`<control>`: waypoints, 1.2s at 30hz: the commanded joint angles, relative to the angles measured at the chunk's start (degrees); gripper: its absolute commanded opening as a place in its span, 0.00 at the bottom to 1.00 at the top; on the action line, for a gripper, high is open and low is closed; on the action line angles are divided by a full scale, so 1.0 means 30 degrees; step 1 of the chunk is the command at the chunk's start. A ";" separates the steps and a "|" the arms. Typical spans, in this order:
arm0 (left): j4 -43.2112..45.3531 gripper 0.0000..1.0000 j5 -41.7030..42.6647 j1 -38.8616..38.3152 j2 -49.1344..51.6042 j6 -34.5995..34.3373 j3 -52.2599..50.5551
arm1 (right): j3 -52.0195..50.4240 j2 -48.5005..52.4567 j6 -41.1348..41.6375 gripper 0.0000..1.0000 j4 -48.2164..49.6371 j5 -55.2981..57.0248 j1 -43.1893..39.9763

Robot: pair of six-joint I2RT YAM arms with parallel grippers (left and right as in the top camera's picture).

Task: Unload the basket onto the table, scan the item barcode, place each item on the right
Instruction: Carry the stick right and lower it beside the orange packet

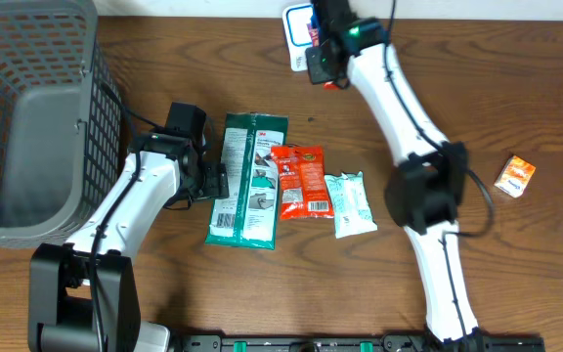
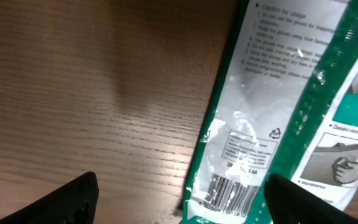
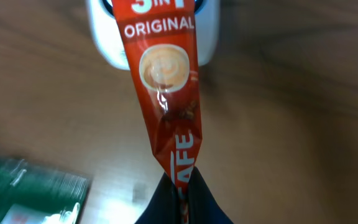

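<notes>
**Firmly pinched: red coffee sachet (image 3: 166, 93) held over white scanner (image 3: 101, 37)**

At the top centre of the overhead view, the right gripper (image 1: 325, 70) has its jaws closed tight on one end of the sachet. In the right wrist view the sachet stretches up the frame from the jaws and overlaps the scanner's white body. Its "ORIGINAL" print and cup picture face the camera. Whether it touches the scanner cannot be told.

At left centre, the left gripper (image 1: 218, 181) holds nothing. Its jaws are spread wide at the left edge of a green glove pack (image 1: 249, 181), which lies flat on the wooden surface (image 1: 516, 88). The left wrist view shows the pack's barcode (image 2: 229, 194) low in the frame.

An orange-red snack packet (image 1: 299, 181) lies against the pack's right side, with a pale teal packet (image 1: 350, 203) just beside it. A small orange box (image 1: 514, 176) sits well apart near the right edge. A grey basket (image 1: 27, 127) fills the upper left.
</notes>
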 commanded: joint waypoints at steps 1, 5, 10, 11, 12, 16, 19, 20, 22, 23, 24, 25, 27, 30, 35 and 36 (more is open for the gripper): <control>-0.0051 0.86 -0.0160 0.0007 -0.0022 -0.0058 0.0080 | 0.0459 -0.5362 -0.0838 0.01 -0.2091 0.0408 -0.0029; -0.0044 0.86 -0.0168 0.0007 -0.0022 -0.0051 0.0080 | 0.0459 -0.8306 -0.0648 0.01 -0.5923 0.0889 -0.0248; -0.0051 0.86 -0.0160 0.0007 -0.0022 -0.0051 0.0080 | 0.0452 -0.9704 0.0627 0.01 -1.0520 0.0896 -0.1020; -0.0051 0.86 -0.0160 0.0007 -0.0022 -0.0051 0.0080 | 0.0219 -0.9799 0.0612 0.01 -1.0477 0.0743 -0.1195; -0.0051 0.86 -0.0160 0.0007 -0.0022 -0.0058 0.0080 | -0.0226 -0.9952 0.0765 0.01 -1.0469 0.0678 -0.1348; -0.0051 0.86 -0.0168 0.0007 -0.0022 -0.0051 0.0080 | -0.1909 -1.0025 0.1931 0.01 -1.0462 0.1559 -0.1931; -0.0051 0.86 -0.0160 0.0007 -0.0022 -0.0058 0.0080 | -0.3869 -1.0025 0.3140 0.01 -1.0462 0.2812 -0.2448; -0.0051 0.86 -0.0160 0.0007 -0.0022 -0.0058 0.0080 | -0.5238 -1.0025 0.3810 0.01 -1.0426 0.3825 -0.2834; -0.0051 0.86 -0.0160 0.0007 -0.0022 -0.0051 0.0080 | -0.7009 -1.0025 0.4597 0.01 -1.0178 0.5209 -0.3373; -0.0051 0.87 -0.0160 0.0007 -0.0022 -0.0051 0.0080 | -0.7868 -1.0025 0.4852 0.01 -0.9959 0.5858 -0.3657; -0.0051 0.86 -0.0168 0.0007 -0.0022 -0.0058 0.0080 | -0.8786 -1.0018 0.5020 0.01 -0.9639 0.6433 -0.3949; -0.0051 0.86 -0.0160 0.0007 -0.0022 -0.0058 0.0080 | -0.9887 -1.0018 0.5100 0.01 -0.9122 0.6921 -0.4299; -0.0051 0.86 -0.0168 0.0007 -0.0022 -0.0058 0.0080 | -1.2604 -1.0018 0.5107 0.01 -0.7490 0.7635 -0.5180; -0.0051 0.86 -0.0160 0.0007 -0.0022 -0.0058 0.0080 | -1.5650 -1.0018 0.5100 0.01 -0.5078 0.8036 -0.6135; -0.0051 0.86 -0.0160 0.0007 -0.0022 -0.0051 0.0080 | -2.0320 -1.0018 0.4801 0.01 -0.0153 0.8262 -0.7810; -0.0051 0.86 -0.0160 0.0007 -0.0022 -0.0058 0.0080 | -2.1201 -1.0018 0.4503 0.01 0.1129 0.8262 -0.8123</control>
